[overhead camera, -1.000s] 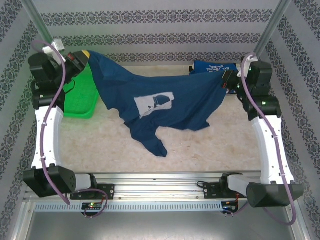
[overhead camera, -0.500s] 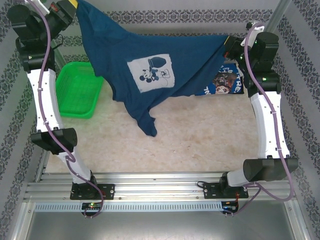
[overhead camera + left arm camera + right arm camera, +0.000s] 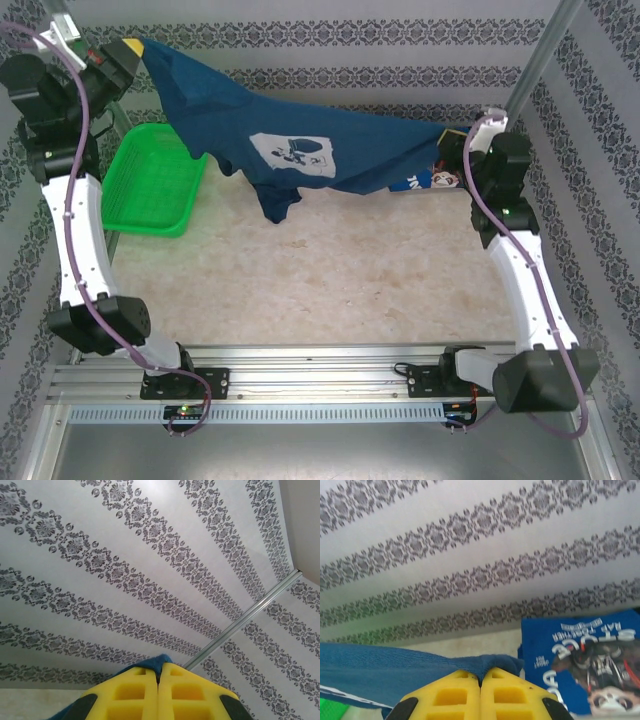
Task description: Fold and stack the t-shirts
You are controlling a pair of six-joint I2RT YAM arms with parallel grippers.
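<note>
The table has a pale beige, marbled top, bare across its middle and front. A ribbed metal rail runs along the near edge, where the two arm bases are bolted. White walls printed with bands of dark grey ornament close in the back and both sides, and a metal pole stands at the far right corner. A green mesh basket sits on the table at the far left. The navy shirt hangs in the air over the far half of the table, stretched between the two grippers with its white cartoon print facing up. A loose end droops below it; whether that end touches the table cannot be told. The left gripper is high at the far left, its yellow fingers pressed together on a corner of that shirt. The right gripper is lower at the far right, fingers closed on the opposite edge of the cloth. The brighter blue shirt lies on the table by the back wall, just beyond the right gripper, with white lettering and a dark picture showing.
</note>
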